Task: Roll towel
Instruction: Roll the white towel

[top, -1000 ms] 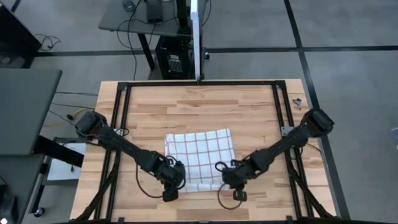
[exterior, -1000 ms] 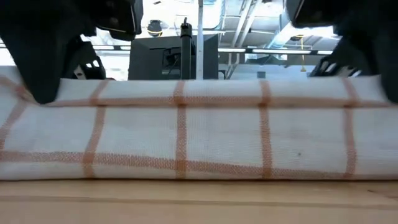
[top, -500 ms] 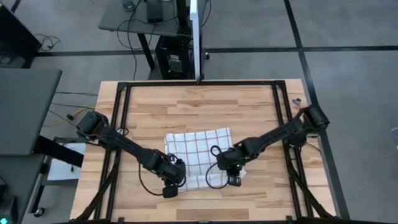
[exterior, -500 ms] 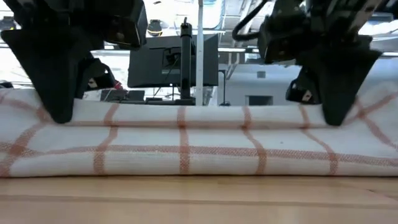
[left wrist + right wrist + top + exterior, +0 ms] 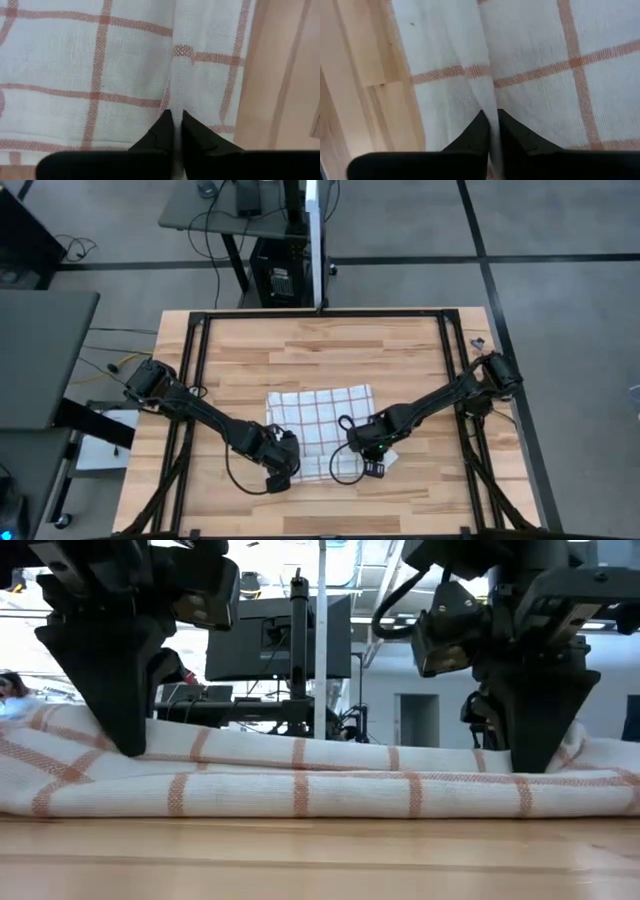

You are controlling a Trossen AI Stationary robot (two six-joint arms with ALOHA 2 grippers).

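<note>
Towel [image 5: 322, 432] lies on table [image 5: 400, 360] (between both pincers).

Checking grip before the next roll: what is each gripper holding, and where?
Both hold the towel by its near folded edge: left gripper at the left end, right gripper at the right end, each pinching a thin fold.

Worktop [image 5: 320, 350]: pale wood planks, bounded by a black metal frame [image 5: 322, 313].
Far edge: white upright post [image 5: 316, 240] at its middle.
Beyond far edge: dark monitor [image 5: 265, 635] on a stand; grey desk [image 5: 215, 205] with cables.
Left of worktop: dark grey table [image 5: 40, 355].
Floor: grey tiles.
</note>
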